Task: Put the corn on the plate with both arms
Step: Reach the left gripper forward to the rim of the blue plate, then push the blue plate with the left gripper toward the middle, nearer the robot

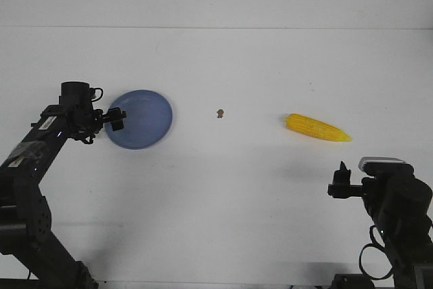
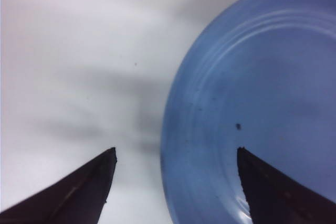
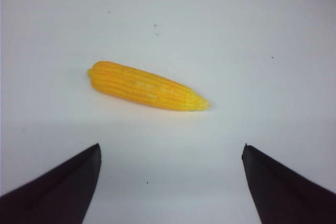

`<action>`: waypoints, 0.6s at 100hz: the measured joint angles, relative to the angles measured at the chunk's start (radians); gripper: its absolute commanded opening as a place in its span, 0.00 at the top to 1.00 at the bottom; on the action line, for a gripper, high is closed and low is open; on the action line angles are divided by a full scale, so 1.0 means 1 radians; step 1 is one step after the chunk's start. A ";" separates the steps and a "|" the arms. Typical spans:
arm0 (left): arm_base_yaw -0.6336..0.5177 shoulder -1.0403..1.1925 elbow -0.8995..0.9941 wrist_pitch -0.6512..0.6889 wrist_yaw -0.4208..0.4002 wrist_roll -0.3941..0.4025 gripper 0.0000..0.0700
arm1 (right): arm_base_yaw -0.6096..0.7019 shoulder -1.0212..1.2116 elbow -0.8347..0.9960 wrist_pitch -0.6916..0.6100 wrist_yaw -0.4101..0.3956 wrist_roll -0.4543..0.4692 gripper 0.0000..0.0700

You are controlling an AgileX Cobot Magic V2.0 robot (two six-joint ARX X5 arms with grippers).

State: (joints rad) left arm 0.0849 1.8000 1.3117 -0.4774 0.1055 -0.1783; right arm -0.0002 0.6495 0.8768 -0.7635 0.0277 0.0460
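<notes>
The yellow corn (image 1: pixel 316 127) lies on the white table at the right, its pointed end toward the right; in the right wrist view the corn (image 3: pixel 147 86) sits ahead of the fingers. My right gripper (image 3: pixel 171 150) is open and empty, nearer the table's front edge than the corn; in the front view this gripper (image 1: pixel 340 179) hangs short of it. The blue plate (image 1: pixel 142 118) rests at the left. My left gripper (image 1: pixel 116 118) is open over the plate's left rim, which lies between the spread fingers, with one fingertip (image 2: pixel 247 163) above the plate (image 2: pixel 262 87).
A tiny brown speck (image 1: pixel 220 113) lies on the table between plate and corn. The table's far edge runs along the back wall.
</notes>
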 measured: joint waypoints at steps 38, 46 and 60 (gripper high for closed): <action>0.000 0.021 0.000 0.007 0.010 0.008 0.99 | 0.000 0.000 0.000 0.000 0.000 0.003 0.19; 0.001 0.021 0.000 0.011 0.054 0.008 0.99 | 0.000 0.000 0.000 0.000 0.000 0.003 0.19; 0.001 0.021 0.000 0.010 0.168 0.008 0.99 | 0.000 0.000 0.000 0.000 0.000 0.003 0.19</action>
State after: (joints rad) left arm 0.0860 1.8206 1.3117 -0.4675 0.2737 -0.1707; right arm -0.0002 0.6495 0.8768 -0.7635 0.0277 0.0490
